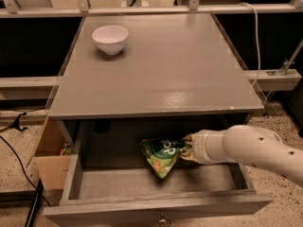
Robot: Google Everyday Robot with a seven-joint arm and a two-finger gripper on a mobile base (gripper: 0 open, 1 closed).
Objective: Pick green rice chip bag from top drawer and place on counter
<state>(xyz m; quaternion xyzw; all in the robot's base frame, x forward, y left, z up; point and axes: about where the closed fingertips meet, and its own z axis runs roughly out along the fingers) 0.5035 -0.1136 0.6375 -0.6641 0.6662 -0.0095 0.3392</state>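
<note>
The green rice chip bag (163,155) is inside the open top drawer (156,207), right of its middle, tilted with one corner pointing down at the drawer floor. My gripper (187,149) reaches in from the right on the white arm (251,150). Its tan fingers (188,139) are closed on the bag's right edge. The grey counter (161,74) lies above the drawer.
A white bowl (110,38) stands on the counter's far left. A tan cardboard box (47,162) sits on the floor left of the cabinet, with black cables beside it. A white rail and a cable run along the right side.
</note>
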